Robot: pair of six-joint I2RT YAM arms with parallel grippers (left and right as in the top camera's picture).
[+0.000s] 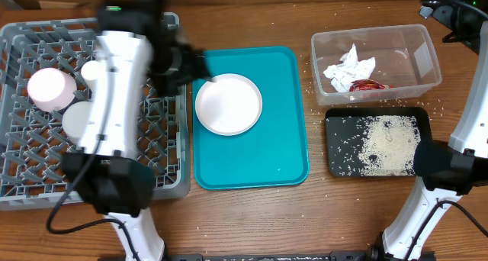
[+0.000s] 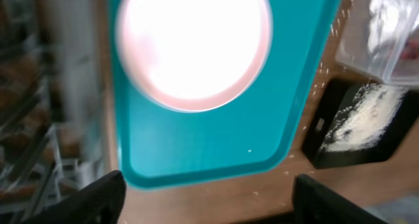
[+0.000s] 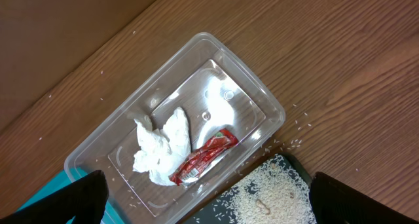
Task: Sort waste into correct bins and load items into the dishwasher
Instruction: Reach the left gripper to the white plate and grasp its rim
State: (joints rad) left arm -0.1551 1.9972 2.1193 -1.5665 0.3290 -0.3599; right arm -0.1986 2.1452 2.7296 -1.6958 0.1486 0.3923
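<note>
A round white plate (image 1: 228, 103) lies on the teal tray (image 1: 282, 139). My left gripper (image 1: 200, 69) reaches from over the grey dish rack (image 1: 30, 177) to the plate's upper left rim. In the left wrist view the left gripper (image 2: 209, 201) is open and empty, with the plate (image 2: 194, 44) ahead of it. The clear tub (image 3: 262, 99) holds a crumpled napkin (image 3: 160, 149) and a red wrapper (image 3: 203, 157). Rice grains (image 3: 272, 191) cover the black tray (image 1: 335, 158). My right gripper (image 3: 206, 204) hangs open, high above the tub.
The rack holds a pale pink bowl (image 1: 51, 88), a white bowl (image 1: 80, 120) and a small white cup (image 1: 91, 69), partly hidden by my left arm. Loose grains (image 1: 313, 70) lie scattered on the wooden table around tub and tray.
</note>
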